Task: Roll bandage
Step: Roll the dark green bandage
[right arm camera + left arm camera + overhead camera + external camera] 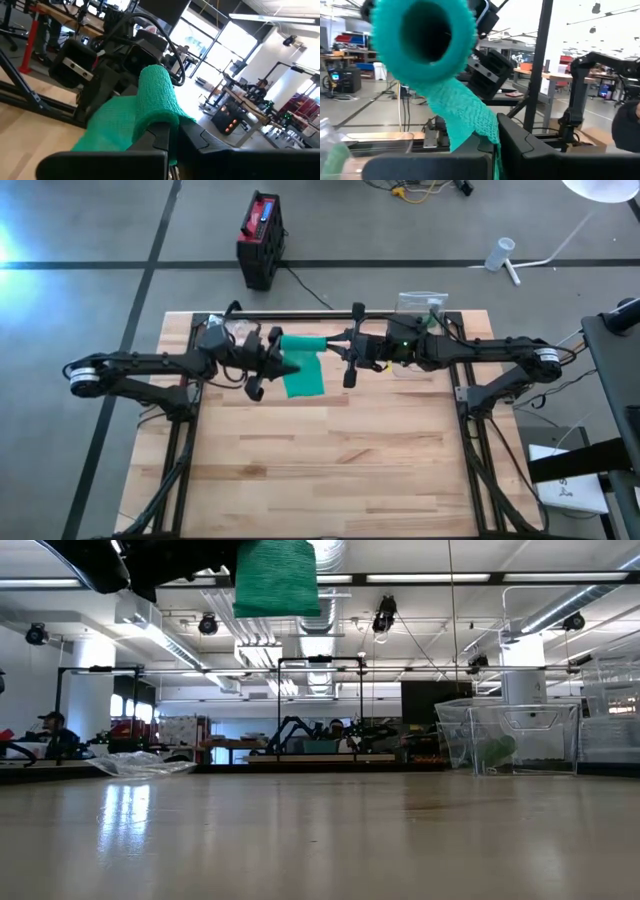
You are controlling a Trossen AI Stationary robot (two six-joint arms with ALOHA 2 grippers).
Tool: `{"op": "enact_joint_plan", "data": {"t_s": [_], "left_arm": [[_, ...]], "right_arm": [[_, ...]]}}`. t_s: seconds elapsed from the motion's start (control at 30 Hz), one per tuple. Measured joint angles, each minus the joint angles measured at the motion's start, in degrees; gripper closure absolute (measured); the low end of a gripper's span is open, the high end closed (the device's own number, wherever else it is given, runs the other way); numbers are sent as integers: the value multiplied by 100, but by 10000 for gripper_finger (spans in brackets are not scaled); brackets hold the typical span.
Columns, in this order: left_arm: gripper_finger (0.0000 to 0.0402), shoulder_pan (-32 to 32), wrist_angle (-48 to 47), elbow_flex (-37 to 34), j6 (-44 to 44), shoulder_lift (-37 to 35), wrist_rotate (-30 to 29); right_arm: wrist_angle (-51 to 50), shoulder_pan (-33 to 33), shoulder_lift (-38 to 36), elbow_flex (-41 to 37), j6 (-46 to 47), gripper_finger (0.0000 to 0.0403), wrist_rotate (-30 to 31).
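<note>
High view: my left gripper and my right gripper meet over the far half of the table. The green bandage is between them, rolled part toward the right gripper, loose tail spread out toward the left one. A clear bag lies near the left arm, a clear container sits at the far edge by the right arm.

Low view: bandage hangs high above the tabletop, not touching it. Bag and container sit on the far table edge.

Left wrist view: my fingers are clamped together on the loose tail; the roll's open end faces the camera.

Right wrist view: my fingers are closed on the rolled part, tail draping away.
</note>
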Motion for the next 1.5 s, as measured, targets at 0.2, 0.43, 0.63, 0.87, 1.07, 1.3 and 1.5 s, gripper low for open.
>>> {"op": "enact_joint_plan", "data": {"t_s": [0.2, 0.43, 0.63, 0.87, 1.07, 1.3, 1.5], "left_arm": [[362, -242, 13, 40, 278, 95, -187], [270, -265, 10, 26, 475, 68, -320], [213, -475, 15, 26, 630, 57, 242], [201, -602, 100, 46, 539, -57, 424], [213, -612, 186, 319, 305, -11, 308], [209, -610, 387, 637, -165, 53, 215], [185, -612, 426, 702, -490, 59, -573]], "right_arm": [[21, 0, 33, -2, 0, 400, 99], [10, 9, 58, -9, 0, 400, 120], [1, 3, 63, -9, -38, 400, 103], [-246, 0, 63, -9, -94, 400, 103], [-390, 2, 61, -11, -37, 400, 98], [-494, 3, 61, -42, -37, 400, 181], [-559, 0, 61, -52, -34, 400, 412]]}}
